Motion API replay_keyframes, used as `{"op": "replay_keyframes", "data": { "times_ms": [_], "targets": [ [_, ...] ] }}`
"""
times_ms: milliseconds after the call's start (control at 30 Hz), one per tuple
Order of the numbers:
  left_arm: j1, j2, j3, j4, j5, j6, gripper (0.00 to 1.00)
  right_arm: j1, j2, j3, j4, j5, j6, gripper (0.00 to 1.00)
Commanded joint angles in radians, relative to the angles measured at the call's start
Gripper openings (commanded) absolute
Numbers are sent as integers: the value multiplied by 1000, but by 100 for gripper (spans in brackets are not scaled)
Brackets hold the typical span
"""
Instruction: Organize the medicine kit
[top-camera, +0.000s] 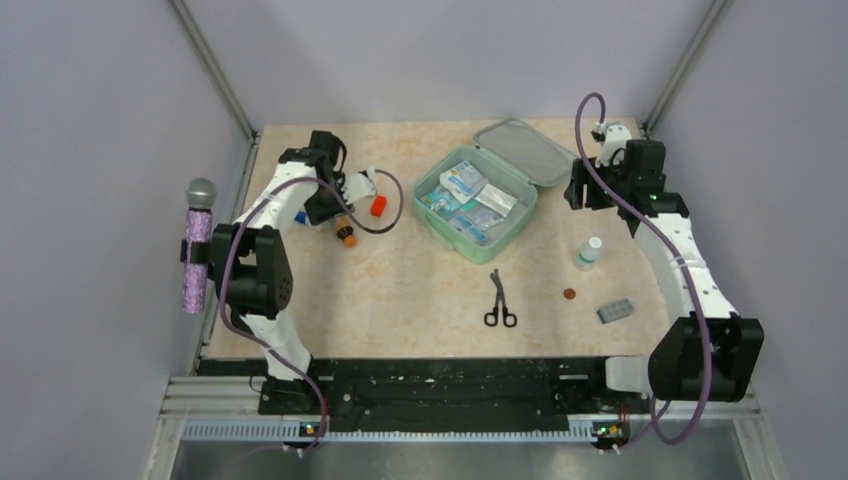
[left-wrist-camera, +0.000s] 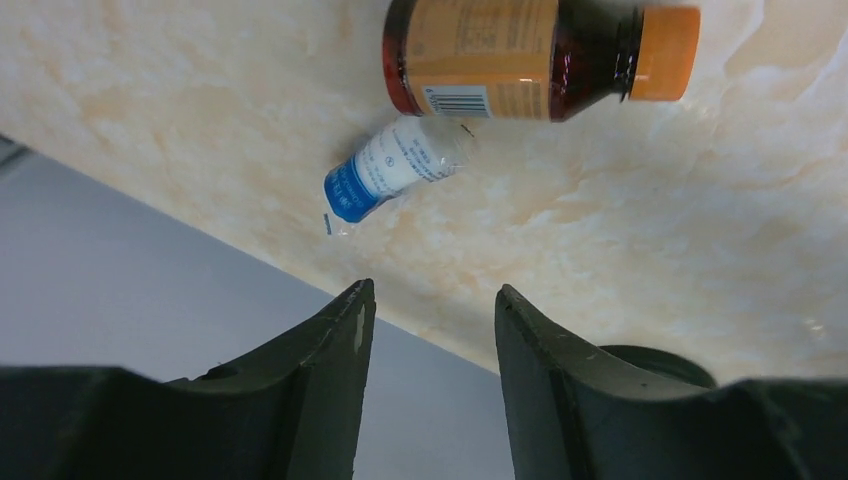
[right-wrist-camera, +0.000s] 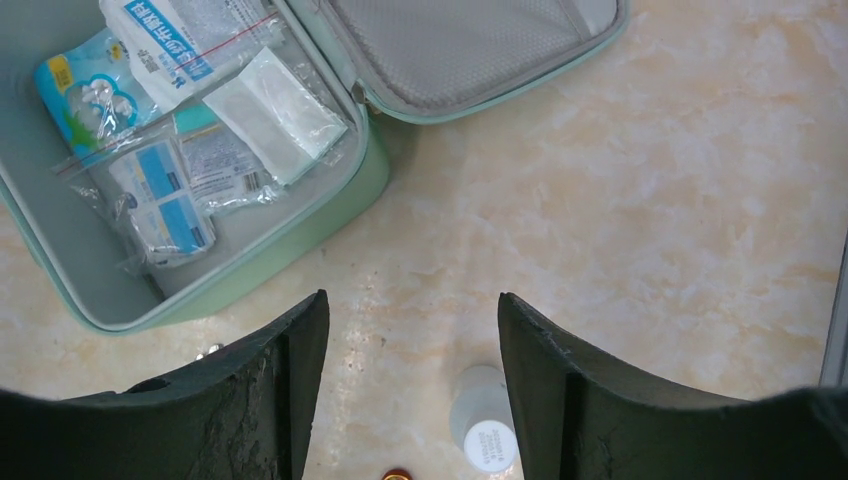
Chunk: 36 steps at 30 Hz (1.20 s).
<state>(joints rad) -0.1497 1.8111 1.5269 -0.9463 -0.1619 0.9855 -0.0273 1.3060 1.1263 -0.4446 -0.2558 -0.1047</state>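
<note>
The medicine kit (right-wrist-camera: 290, 250) (its lid (right-wrist-camera: 470, 50) too) runs past the right wrist view's top edge.

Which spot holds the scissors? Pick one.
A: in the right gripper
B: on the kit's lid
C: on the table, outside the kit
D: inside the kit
C: the scissors lie flat on the table, apart from the open kit.

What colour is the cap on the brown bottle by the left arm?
Orange. The cap shows best in the left wrist view.
</note>
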Motion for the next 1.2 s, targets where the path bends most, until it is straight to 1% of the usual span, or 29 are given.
{"op": "replay_keyframes", "data": {
  "times_ms": [0, 133, 167, 200, 367, 500, 700, 833, 1067, 1167],
  "targets": [
    [57, 58, 60, -84, 84, 319, 54, -3, -29, 9, 38, -18, 21, 62],
    [94, 82, 47, -36, 186, 478, 56, -3, -30, 4, 37, -25, 28, 62],
    [95, 107, 32, 19, 145, 530, 57, -3, -28, 3, 38, -34, 31, 62],
    [95, 119, 33, 41, 131, 542, 56, -2, -28, 2, 37, -35, 31, 62],
    [96, 173, 32, 121, 123, 575, 54, -1, -31, -3, 39, -38, 33, 62],
    [98, 211, 26, 112, 120, 599, 49, -3, -29, -1, 37, -36, 32, 61],
    [106, 241, 28, 75, 113, 593, 43, -2, -23, 1, 34, -39, 30, 61],
    [115, 236, 21, 46, 141, 582, 39, -2, -18, 2, 33, -43, 32, 61],
    [126, 197, 23, -27, 139, 546, 19, -2, -12, 14, 29, -39, 28, 60],
    [125, 145, 42, -97, 174, 525, 9, -3, -13, 13, 30, -36, 27, 60]
  ]
}}
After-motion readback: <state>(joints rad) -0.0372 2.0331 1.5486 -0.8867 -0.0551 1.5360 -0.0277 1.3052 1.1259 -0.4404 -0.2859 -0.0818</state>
